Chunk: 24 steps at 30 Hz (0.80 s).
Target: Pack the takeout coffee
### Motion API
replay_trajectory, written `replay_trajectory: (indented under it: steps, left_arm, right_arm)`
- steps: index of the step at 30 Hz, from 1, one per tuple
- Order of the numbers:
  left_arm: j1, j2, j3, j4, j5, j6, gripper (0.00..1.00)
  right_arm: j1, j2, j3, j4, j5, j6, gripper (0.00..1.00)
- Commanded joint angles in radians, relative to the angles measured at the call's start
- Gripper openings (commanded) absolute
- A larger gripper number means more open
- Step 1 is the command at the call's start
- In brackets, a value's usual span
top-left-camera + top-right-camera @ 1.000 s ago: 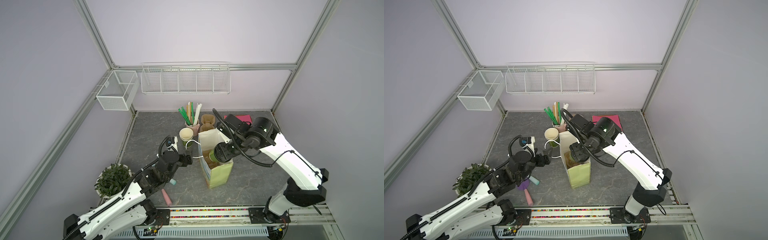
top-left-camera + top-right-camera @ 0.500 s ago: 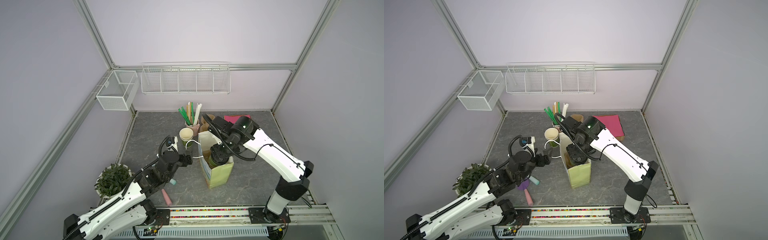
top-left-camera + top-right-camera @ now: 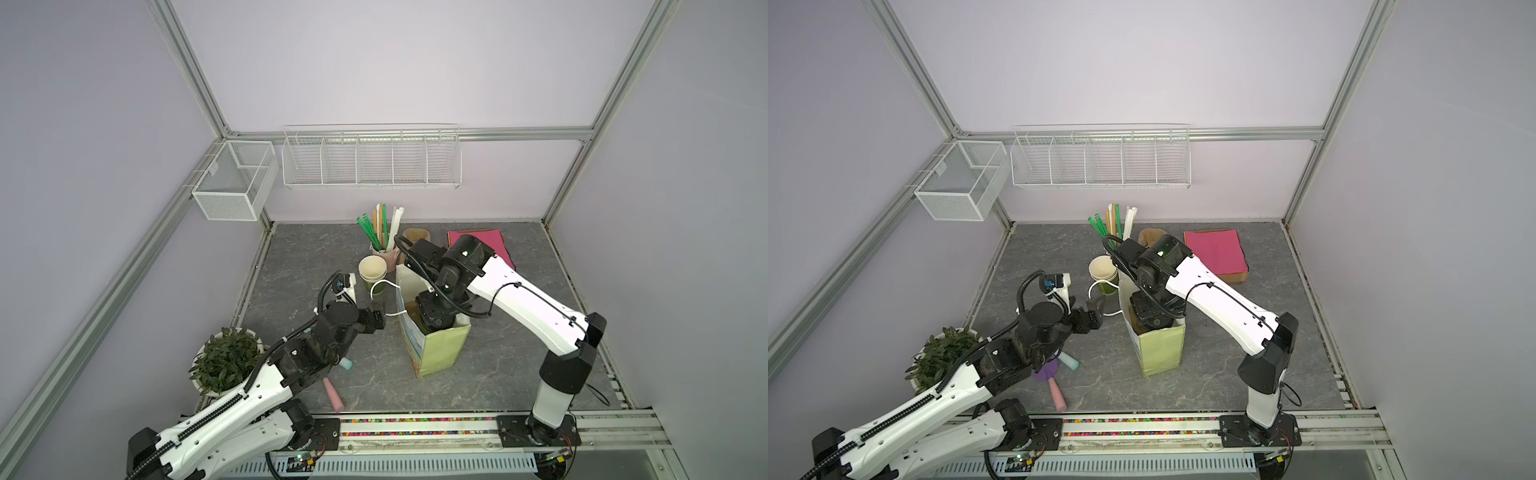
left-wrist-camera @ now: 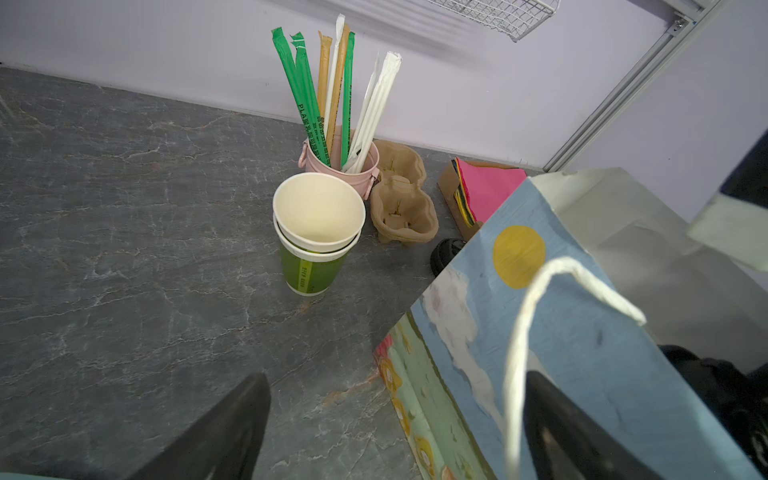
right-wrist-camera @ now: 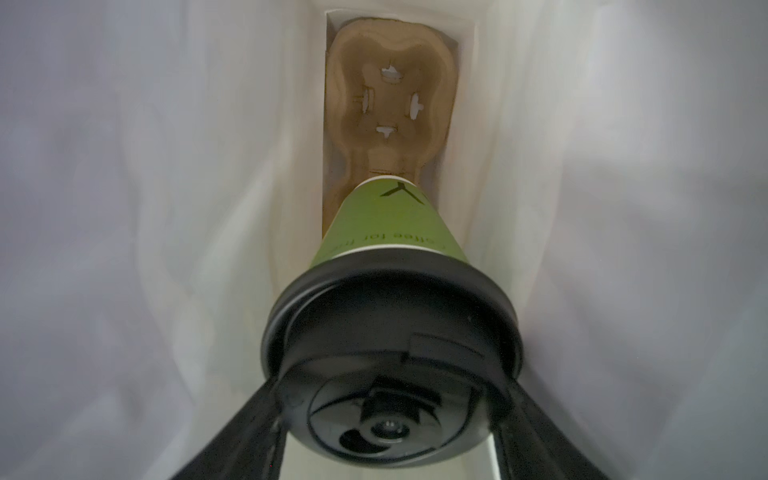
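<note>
Green takeout coffee (image 5: pixel 390 232) hangs upright, base down, right hand (image 5: pixel 395 386) clamping its black lid (image 5: pixel 390 316); left hand (image 4: pixel 397 376) spread wide.

Both top views are looking down from high up at the front, taking in the whole worktop (image 3: pixel 291 257). They are sharing nearly the same scene. The left wrist camera is sitting low and close, looking across the worktop at the paper bag (image 4: pixel 582 340) and the stack of cups (image 4: pixel 318 216), which both top views are showing too. The right wrist camera is looking straight down inside the bag, very near the coffee cup (image 5: pixel 390 232).
</note>
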Motion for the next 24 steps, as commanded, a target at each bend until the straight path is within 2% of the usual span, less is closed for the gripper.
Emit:
replay_trajectory:
  steps: [1, 24]
  left_arm:
    - [-0.003, -0.001, -0.002, -0.003, -0.001, 0.014, 0.94]
    - [-0.003, -0.012, -0.005, -0.003, 0.002, 0.015, 0.94]
  right_arm:
    - [0.009, 0.024, 0.010, -0.170, 0.009, 0.057, 0.70]
    - [0.036, -0.027, -0.132, -0.010, -0.018, 0.153, 0.70]
